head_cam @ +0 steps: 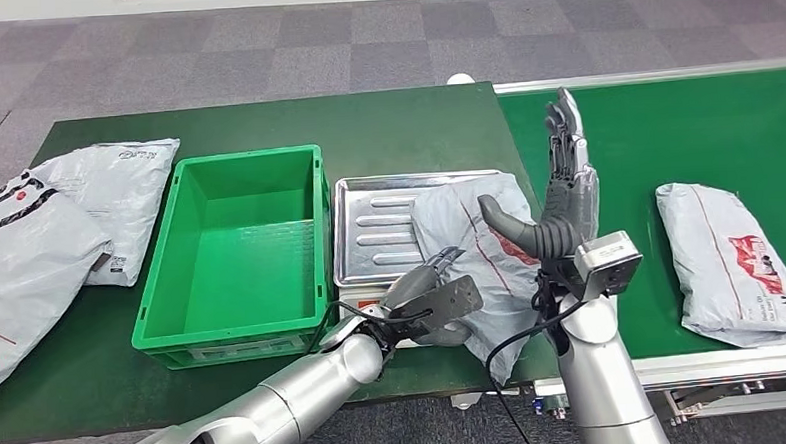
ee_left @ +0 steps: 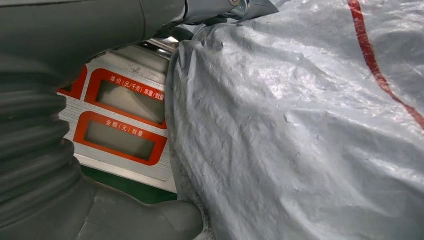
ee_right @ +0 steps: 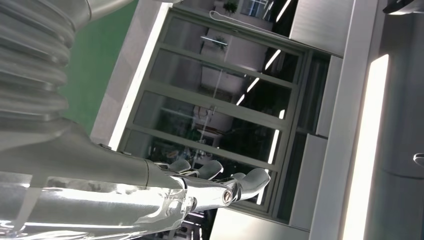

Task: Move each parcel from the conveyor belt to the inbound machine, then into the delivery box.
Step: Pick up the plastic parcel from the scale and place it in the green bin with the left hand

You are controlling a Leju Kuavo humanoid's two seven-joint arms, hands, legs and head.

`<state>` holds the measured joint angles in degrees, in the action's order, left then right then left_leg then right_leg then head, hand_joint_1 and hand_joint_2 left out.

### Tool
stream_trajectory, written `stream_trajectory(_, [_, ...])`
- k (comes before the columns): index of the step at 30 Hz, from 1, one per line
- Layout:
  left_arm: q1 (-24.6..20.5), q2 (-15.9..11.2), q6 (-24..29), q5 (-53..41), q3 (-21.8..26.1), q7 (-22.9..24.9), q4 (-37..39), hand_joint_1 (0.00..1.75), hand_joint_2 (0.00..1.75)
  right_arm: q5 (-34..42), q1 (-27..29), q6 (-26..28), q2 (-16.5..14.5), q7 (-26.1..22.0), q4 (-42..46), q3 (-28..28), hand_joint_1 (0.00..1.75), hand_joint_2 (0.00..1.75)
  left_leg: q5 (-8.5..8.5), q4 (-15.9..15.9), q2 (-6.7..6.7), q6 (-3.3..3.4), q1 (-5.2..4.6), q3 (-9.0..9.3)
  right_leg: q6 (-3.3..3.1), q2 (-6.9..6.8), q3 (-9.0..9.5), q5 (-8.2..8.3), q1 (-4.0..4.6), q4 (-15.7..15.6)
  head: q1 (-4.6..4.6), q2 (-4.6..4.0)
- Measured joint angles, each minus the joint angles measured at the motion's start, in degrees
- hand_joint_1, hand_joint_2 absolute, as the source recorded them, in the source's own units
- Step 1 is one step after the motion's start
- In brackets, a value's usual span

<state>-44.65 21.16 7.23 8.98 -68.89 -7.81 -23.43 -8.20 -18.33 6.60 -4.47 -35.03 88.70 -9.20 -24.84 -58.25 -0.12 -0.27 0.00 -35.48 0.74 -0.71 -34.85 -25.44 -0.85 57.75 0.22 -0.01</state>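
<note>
The crumpled grey plastic parcel (head_cam: 475,240) lies half off the steel weighing tray (head_cam: 381,230), the left hand (head_cam: 435,302) open at its near edge, the right hand (head_cam: 566,189) raised, empty and spread; a weak grip could drop it short of the green crate (head_cam: 236,334).

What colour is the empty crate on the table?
Green; the crate shows best in the head view.

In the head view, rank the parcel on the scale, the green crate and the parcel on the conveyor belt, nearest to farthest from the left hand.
1. Parcel on the scale, at the left hand.
2. Green crate, to its left.
3. Parcel on the conveyor belt, far right.
</note>
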Motion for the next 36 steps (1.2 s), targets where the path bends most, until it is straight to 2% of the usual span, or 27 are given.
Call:
stream_trajectory(5, [0.13, 0.00, 1.22, 0.43, -0.09, -0.52, 0.18, 0.00, 1.75, -0.04, -0.42, -0.37, -0.32, 0.32, -0.09, 0.00, 0.00, 1.75, 0.00, 0.00, 0.00, 0.00, 0.00, 0.01, 0.00, 0.01, 0.00, 0.00, 0.00, 0.00, 0.00, 0.00])
stream_trajectory(6, [0.14, 0.00, 1.25, 0.45, -0.09, -0.55, 0.21, 0.14, 1.75, -0.04, -0.48, -0.40, -0.37, 0.37, -0.10, 0.00, 0.00, 1.75, 0.00, 0.00, 0.00, 0.00, 0.00, 0.02, 0.00, 0.01, 0.00, 0.00, 0.00, 0.00, 0.00, 0.00])
stream_trajectory(9, [0.18, 0.00, 1.77, 0.49, -0.09, -0.74, 0.28, 1.44, 1.75, -0.04, -0.60, -0.43, -0.45, 0.40, -0.11, 0.00, 0.00, 1.75, 0.00, 0.00, 0.01, 0.00, 0.00, 0.02, 0.00, 0.01, 0.00, 0.00, 0.00, 0.00, 0.00, -0.01])
stream_trajectory(10, [0.27, 0.00, 2.47, 0.55, -0.09, -0.95, 0.31, 1.75, 1.75, -0.05, -0.61, -0.44, -0.48, 0.41, -0.11, 0.00, 0.00, 1.75, 0.00, 0.00, 0.01, 0.00, 0.00, 0.02, 0.00, 0.01, 0.00, 0.00, 0.00, 0.00, 0.00, -0.01])
stream_trajectory(14, [0.95, 0.00, 8.38, 1.88, -0.06, -3.82, 0.55, 1.75, 1.75, -0.19, -0.61, -0.46, -0.60, 0.64, -0.11, 0.00, 0.00, 1.75, 0.00, 0.00, 0.01, -0.01, 0.00, 0.02, 0.00, 0.02, -0.01, 0.00, 0.00, 0.00, 0.00, -0.01])
stream_trajectory(18, [1.97, 0.00, 14.44, 5.59, 1.27, -11.22, 0.87, 1.75, 1.75, -0.22, -0.64, -0.48, -0.91, 0.72, -0.13, 0.00, 0.00, 1.75, 0.00, 0.00, 0.01, -0.01, 0.00, -0.01, 0.00, 0.02, -0.03, 0.00, 0.00, 0.00, 0.00, -0.01])
stream_trajectory(21, [2.48, 0.00, 16.74, 8.51, 3.35, -16.53, 0.92, 1.75, 1.75, -0.22, -0.78, -0.48, -1.05, 0.72, -0.31, 0.00, 0.00, 1.75, 0.00, 0.00, 0.01, -0.01, 0.00, -0.03, -0.01, 0.02, -0.06, -0.01, 0.00, 0.00, 0.00, -0.01])
stream_trajectory(28, [2.89, 0.00, 11.84, 18.39, 9.39, -21.59, 0.50, 1.75, 1.75, 0.12, -1.44, 0.10, -1.15, 0.30, -1.47, -0.02, 0.00, 1.75, 0.00, 0.00, 0.01, -0.01, 0.00, -0.07, -0.02, 0.02, -0.11, -0.01, 0.00, 0.00, 0.00, -0.01])
stream_trajectory(36, [2.87, 0.00, 12.06, 23.81, 13.41, -26.42, 0.20, 1.75, 1.75, 0.87, -1.99, 0.75, -1.15, -0.37, -2.91, -0.02, 0.00, 1.75, 0.00, 0.00, 0.01, -0.01, 0.00, -0.07, -0.02, 0.02, -0.11, -0.01, 0.00, 0.00, 0.00, -0.01])
